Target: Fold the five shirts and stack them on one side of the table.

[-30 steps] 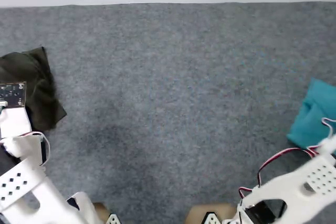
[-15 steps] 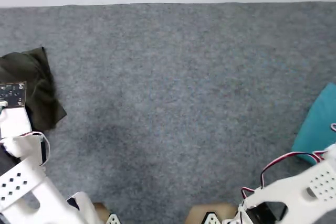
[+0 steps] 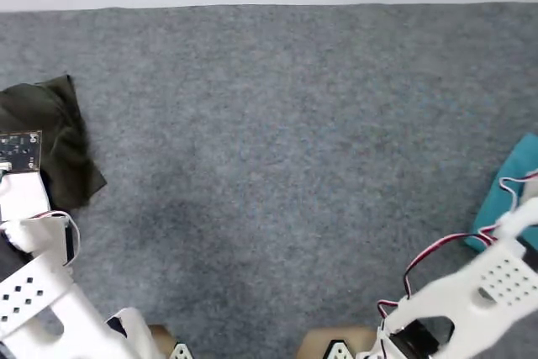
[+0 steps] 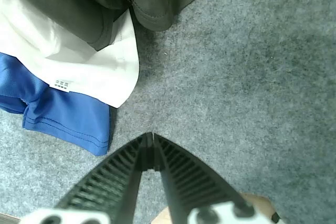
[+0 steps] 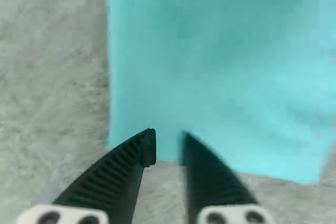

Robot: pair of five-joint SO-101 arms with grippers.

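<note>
Grey mat, teal shirt farther right

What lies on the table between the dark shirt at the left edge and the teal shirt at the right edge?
Nothing: the high view shows bare grey felt from the dark shirt to the teal shirt.
</note>
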